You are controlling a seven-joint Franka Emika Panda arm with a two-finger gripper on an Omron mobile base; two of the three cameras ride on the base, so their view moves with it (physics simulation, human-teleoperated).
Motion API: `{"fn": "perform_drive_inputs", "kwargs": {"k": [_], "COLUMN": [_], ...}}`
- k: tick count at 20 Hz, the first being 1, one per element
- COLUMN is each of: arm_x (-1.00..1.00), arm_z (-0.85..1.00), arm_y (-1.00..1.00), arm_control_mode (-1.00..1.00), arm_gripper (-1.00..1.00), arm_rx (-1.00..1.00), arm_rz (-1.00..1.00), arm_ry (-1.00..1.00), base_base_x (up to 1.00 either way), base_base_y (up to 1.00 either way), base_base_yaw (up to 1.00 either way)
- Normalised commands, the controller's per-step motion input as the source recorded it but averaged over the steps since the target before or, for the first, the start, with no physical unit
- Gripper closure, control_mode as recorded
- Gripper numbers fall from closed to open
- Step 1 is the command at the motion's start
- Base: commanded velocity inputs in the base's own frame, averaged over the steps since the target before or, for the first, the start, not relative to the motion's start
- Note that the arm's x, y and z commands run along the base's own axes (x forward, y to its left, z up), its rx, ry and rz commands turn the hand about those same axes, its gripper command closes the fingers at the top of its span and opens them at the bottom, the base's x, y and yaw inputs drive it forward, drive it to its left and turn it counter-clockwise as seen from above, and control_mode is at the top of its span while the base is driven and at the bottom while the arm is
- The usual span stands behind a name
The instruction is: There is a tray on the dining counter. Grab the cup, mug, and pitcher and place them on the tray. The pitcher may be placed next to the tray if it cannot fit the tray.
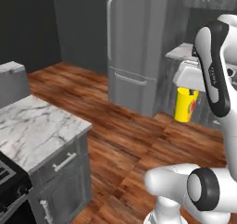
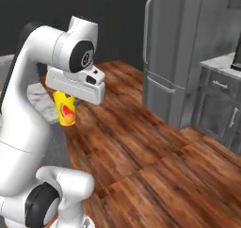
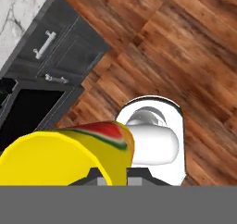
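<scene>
Grey fridge (image 1: 139,47), wood floor (image 2: 164,170) — perhaps oven (image 3: 32,112)

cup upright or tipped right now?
Upright: the cup hangs vertically below the gripper, red mark facing sideways, over the wooden floor.

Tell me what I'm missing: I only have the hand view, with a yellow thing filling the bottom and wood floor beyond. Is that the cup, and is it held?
Observer: Yes. In the left base view the cup hangs under the white hand, gripper shut on it, high above the floor.
Operator: Is it upright?
Observer: About upright in the right base view; its red mark faces that camera.
Operator: What's ahead of the base?
Observer: A tall grey fridge across the wood floor.
Operator: Any tray in sight?
Observer: None that I can see; a marble worktop lies to the left.
</scene>
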Motion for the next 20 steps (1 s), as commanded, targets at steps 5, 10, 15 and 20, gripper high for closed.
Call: {"fn": "perform_drive_inputs", "kwargs": {"k": [5, 10, 15, 20], "arm_x": [0.00, 0.00, 0.00, 0.00], "arm_z": [0.00, 0.00, 0.00, 0.00], "arm_y": [0.00, 0.00, 0.00, 0.00], "arm_control_mode": [1.00, 1.00, 1.00, 1.00], "arm_gripper": [1.00, 1.00, 1.00, 1.00], "arm_rx": [0.00, 0.00, 0.00, 0.00], "arm_rz": [0.00, 0.00, 0.00, 0.00], "arm_ry": [0.00, 0.00, 0.00, 0.00], "base_base_x": [0.41, 0.56, 0.61, 0.42], "base_base_y": [-0.14, -0.28, -0.08, -0.18], "base_base_yaw": [0.55, 0.49, 0.71, 0.72]}}
